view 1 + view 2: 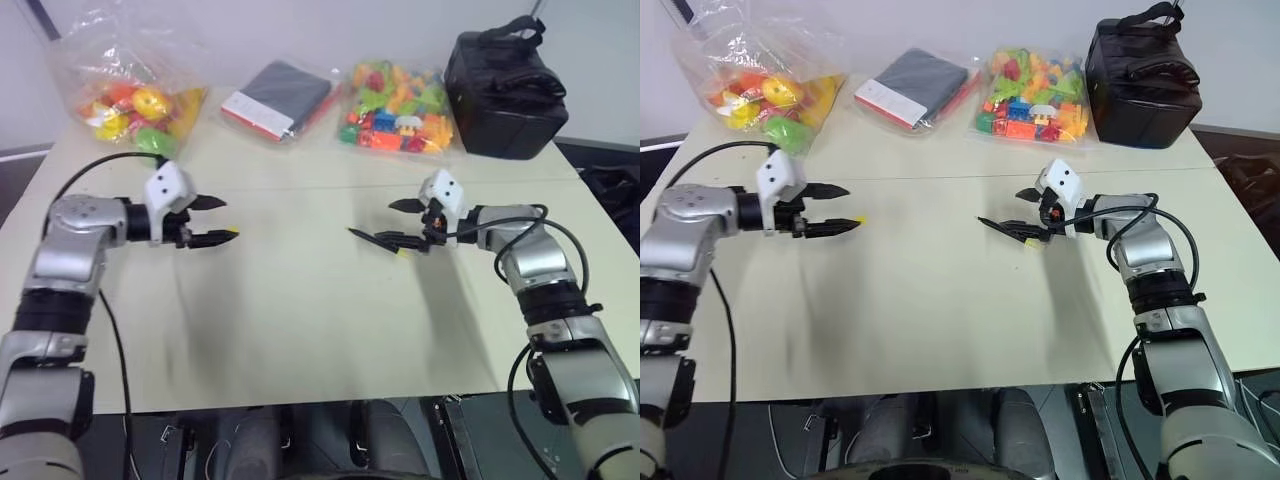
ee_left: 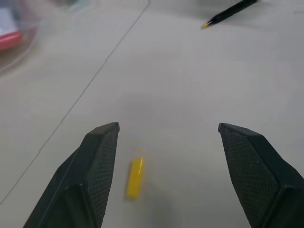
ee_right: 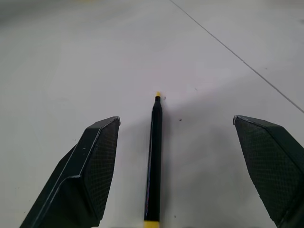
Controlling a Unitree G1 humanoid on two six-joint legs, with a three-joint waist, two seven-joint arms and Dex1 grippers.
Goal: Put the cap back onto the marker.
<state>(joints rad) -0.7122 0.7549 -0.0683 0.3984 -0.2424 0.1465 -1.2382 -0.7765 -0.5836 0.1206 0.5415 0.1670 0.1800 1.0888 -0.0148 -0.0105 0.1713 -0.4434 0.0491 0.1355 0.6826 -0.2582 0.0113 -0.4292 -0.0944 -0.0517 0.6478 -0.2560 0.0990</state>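
— Pale bench (image 1: 300, 320), bags of toys (image 1: 395, 105) and a black case (image 1: 505, 95) along the far edge. Where's the marker (image 3: 153, 161)?

— Flat on the bench, between the spread fingers of the right end effector (image 1: 400, 222), untouched.

— And the cap (image 2: 135, 176)?

— Lying loose just beside one finger of the left end effector (image 1: 208, 220), which is also released, holding nothing. Cap and marker sit well apart.

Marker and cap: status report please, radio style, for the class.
Left gripper open, cap on the table between its fingers. Right gripper open, marker lying between its fingers, not gripped. Cap still off. Nothing in the way.
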